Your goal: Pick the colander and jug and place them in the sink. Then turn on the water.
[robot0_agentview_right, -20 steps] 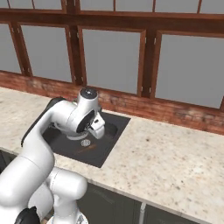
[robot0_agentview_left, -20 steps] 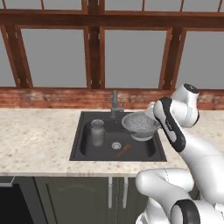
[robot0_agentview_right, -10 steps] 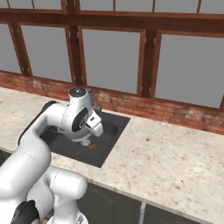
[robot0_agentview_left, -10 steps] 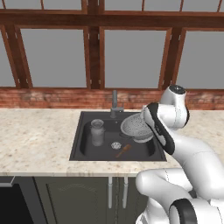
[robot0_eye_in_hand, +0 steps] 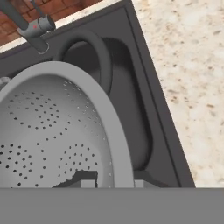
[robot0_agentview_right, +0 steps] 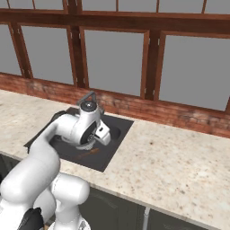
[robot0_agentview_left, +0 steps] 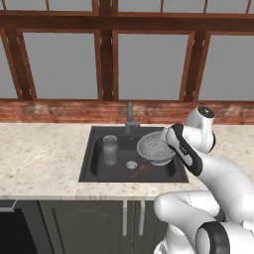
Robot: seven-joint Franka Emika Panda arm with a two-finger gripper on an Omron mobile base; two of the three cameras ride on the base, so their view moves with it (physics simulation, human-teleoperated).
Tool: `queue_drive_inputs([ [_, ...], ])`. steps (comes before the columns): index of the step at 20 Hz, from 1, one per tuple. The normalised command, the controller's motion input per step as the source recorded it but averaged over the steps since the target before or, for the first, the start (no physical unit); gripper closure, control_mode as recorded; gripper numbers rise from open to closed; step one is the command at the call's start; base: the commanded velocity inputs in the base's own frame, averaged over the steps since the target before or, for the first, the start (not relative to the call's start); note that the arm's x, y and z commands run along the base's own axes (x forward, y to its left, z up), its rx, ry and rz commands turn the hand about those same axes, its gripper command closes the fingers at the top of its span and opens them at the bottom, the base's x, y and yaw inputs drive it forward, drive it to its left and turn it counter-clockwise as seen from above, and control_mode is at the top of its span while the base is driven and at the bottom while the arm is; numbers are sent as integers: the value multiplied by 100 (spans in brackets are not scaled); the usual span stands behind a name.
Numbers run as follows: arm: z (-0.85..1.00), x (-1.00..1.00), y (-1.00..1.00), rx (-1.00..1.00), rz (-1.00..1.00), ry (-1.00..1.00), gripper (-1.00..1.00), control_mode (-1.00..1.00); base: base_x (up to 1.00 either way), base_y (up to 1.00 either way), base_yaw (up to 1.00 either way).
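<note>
The colander (robot0_agentview_left: 155, 147), a silvery bowl dotted with holes, hangs tilted over the right half of the dark sink (robot0_agentview_left: 94, 163). My gripper (robot0_agentview_left: 168, 140) is shut on its right rim. In the hand view the colander (robot0_eye_in_hand: 48, 127) rim runs between my fingertips (robot0_eye_in_hand: 87, 178), gripper (robot0_eye_in_hand: 114, 179) shut on it, with the sink (robot0_eye_in_hand: 131, 113) wall beyond. The grey jug (robot0_agentview_left: 109, 150) stands upright in the sink's left half, apart from the colander. Water is out of view at the faucet (robot0_agentview_left: 130, 118).
A small orange-brown stick (robot0_agentview_left: 139, 170) lies on the sink floor beside the round drain (robot0_agentview_left: 131, 164). Speckled counter (robot0_agentview_left: 39, 158) lies on both sides of the sink, and a brick ledge and windows stand behind it. The faucet (robot0_eye_in_hand: 33, 28) stands close behind the colander.
My arm has drawn in and dropped a little. The colander has shifted slightly left and lower over the basin, still in my grip. The jug has not moved.
</note>
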Motion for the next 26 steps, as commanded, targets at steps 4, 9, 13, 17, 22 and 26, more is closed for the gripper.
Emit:
queue_drive_inputs([
  [4, -29, 28, 0, 1, 5, -5, 100, -100, 0, 0, 0],
  [9, -27, 33, 11, 0, 1, 0, 100, -100, 0, 0, 0],
  [13, -20, 34, 20, 0, 0, 0, 100, -100, 0, 0, 0],
  [17, -24, 22, 5, 0, 0, -1, 100, -100, 0, 0, 0],
  [22, -30, 21, 0, 0, 0, 0, 100, -100, 0, 0, 0],
  [26, -28, 29, 2, 1, 0, 0, 100, -100, 0, 0, 0],
])
